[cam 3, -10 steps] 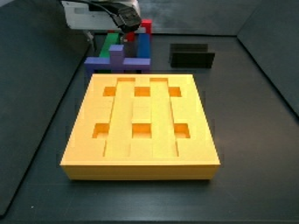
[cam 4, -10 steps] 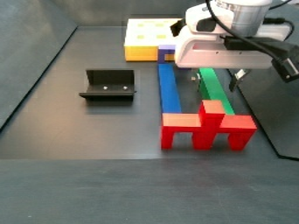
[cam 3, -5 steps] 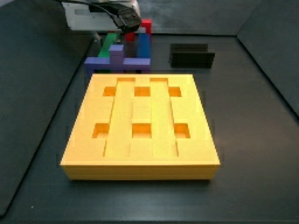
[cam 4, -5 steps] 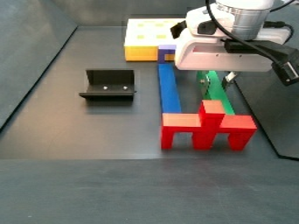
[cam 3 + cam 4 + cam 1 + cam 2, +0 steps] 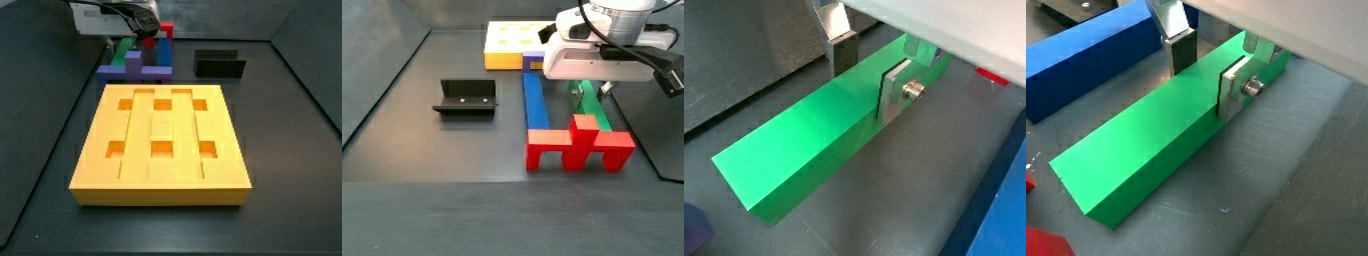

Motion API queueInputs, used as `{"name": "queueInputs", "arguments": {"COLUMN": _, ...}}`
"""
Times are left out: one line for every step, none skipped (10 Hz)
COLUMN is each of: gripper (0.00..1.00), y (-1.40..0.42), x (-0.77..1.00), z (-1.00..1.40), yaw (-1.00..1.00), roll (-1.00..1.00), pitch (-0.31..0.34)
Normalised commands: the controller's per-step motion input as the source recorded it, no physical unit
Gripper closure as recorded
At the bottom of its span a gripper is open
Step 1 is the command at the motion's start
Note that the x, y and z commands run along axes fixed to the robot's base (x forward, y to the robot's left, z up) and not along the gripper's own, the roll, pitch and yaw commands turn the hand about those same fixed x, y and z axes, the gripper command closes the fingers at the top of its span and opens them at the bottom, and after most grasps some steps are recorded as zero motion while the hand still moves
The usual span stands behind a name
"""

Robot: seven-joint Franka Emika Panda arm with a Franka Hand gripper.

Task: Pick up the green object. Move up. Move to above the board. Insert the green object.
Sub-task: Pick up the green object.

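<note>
We are observing the gripper (image 5: 1211, 62) straddling the long plain green rectangular bar (image 5: 1153, 140), which is lying on the dark tabletop (image 5: 449, 150) between the blue-purple block (image 5: 533, 100) and the wall. Its silver fingers (image 5: 895, 86) are flanking the bar's sides; we cannot tell whether they are clamping it. The orange-yellow slab with square holes (image 5: 160, 143) is lying close by.

The green object (image 5: 1153, 140) lies flat between end effector (image 5: 1207, 75) fingers, apparently near the board (image 5: 160, 145).

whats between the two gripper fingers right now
In both wrist views the green object lies between the fingers of the gripper, one plate on each long side. Whether they touch it is unclear.
</note>
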Motion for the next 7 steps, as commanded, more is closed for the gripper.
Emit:
{"name": "queueInputs", "arguments": {"gripper": 1.00, "y": 0.00, "x": 0.00, "z": 0.00, "yaw": 0.00, "roll": 0.00, "pitch": 0.000}}
{"name": "queueInputs", "arguments": {"gripper": 1.00, "y": 0.00, "x": 0.00, "z": 0.00, "yaw": 0.00, "roll": 0.00, "pitch": 0.000}}
{"name": "queueInputs", "arguments": {"gripper": 1.00, "y": 0.00, "x": 0.00, "z": 0.00, "yaw": 0.00, "roll": 0.00, "pitch": 0.000}}
{"name": "queueInputs", "arguments": {"gripper": 1.00, "y": 0.00, "x": 0.00, "z": 0.00, "yaw": 0.00, "roll": 0.00, "pitch": 0.000}}
{"name": "queueInputs", "arguments": {"gripper": 1.00, "y": 0.00, "x": 0.00, "z": 0.00, "yaw": 0.00, "roll": 0.00, "pitch": 0.000}}
{"name": "queueInputs", "arguments": {"gripper": 1.00, "y": 0.00, "x": 0.00, "z": 0.00, "yaw": 0.00, "roll": 0.00, "pitch": 0.000}}
{"name": "queueInputs", "arguments": {"gripper": 1.00, "y": 0.00, "x": 0.00, "z": 0.00, "yaw": 0.00, "roll": 0.00, "pitch": 0.000}}
